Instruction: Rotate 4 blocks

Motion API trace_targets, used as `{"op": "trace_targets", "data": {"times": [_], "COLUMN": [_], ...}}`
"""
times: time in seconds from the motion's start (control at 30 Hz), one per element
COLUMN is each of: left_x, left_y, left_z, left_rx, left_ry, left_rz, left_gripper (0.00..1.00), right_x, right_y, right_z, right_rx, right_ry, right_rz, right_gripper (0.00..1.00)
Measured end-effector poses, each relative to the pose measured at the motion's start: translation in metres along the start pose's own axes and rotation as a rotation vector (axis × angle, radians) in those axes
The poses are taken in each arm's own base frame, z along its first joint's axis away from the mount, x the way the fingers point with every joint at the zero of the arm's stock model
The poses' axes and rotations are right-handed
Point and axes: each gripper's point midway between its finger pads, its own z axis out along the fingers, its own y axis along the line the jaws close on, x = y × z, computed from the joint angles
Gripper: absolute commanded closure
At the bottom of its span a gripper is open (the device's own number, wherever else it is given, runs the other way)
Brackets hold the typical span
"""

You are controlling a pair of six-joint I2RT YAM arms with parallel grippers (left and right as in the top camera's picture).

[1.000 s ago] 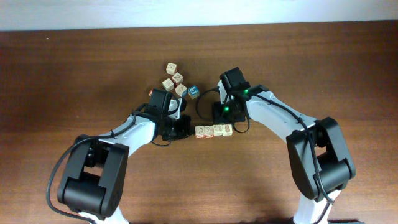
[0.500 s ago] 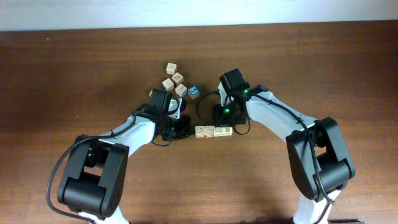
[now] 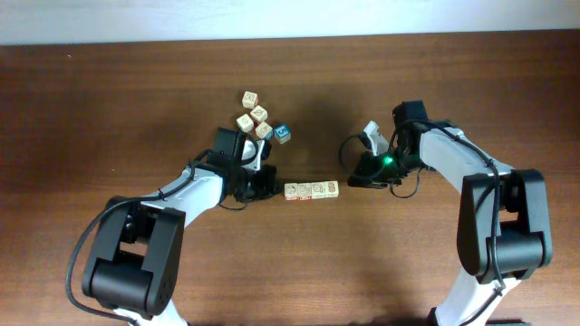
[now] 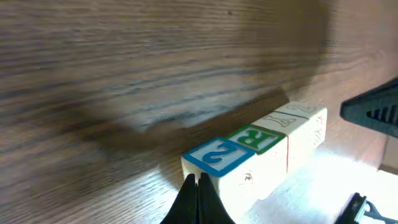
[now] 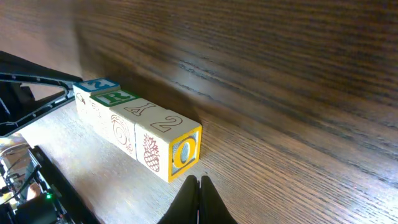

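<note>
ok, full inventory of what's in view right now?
row blocks: 4, pale wood with printed faces (blue 2, green R, Y, 2 on top), touching in a line mid-table
loose cubes: 4, pale wood, clustered behind the row, to its left
blue-topped cube: 1, blue top, right edge of that cluster
table: 1, dark brown wood
left gripper: 1, black, shut, at the row's blue-2 end
right gripper: 1, black, shut, off the row's other end, apart from it
</note>
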Motion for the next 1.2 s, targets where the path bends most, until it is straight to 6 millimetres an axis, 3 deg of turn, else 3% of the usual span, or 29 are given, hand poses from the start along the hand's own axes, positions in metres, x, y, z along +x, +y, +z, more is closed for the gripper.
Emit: {"op": "trace_targets", "data": {"times": [0.4,0.57,0.9,1.2], "left_x": [0.008,0.008,0.005,0.004], "left_y": [-0.006,-0.006,-0.007,-0.005], "left_z": [0.0,0.0,0.0,-0.001], "left_rx": [0.037,0.038,0.041,0.036], "left_ry": [0.037,0.035,0.026,0.022], "left_rz": [0.016,0.017,0.024,0.019], "left_gripper": [1.0,1.0,1.0,1.0], "right_x": [0.008,0.002,0.007,0.008], "right_y": [-0.003,0.007,-0.004,0.007], "right_z": [0.004,0.012,0.021,0.029], "right_rx": [-0.001,-0.002,0.023,0.021], "right_ry": [0.016,0.002,-0.006,0.003], "right_rz": [0.025,-0.031,-0.001,-0.002], "right_gripper": [0.96,0.96,0.96,0.96]}}
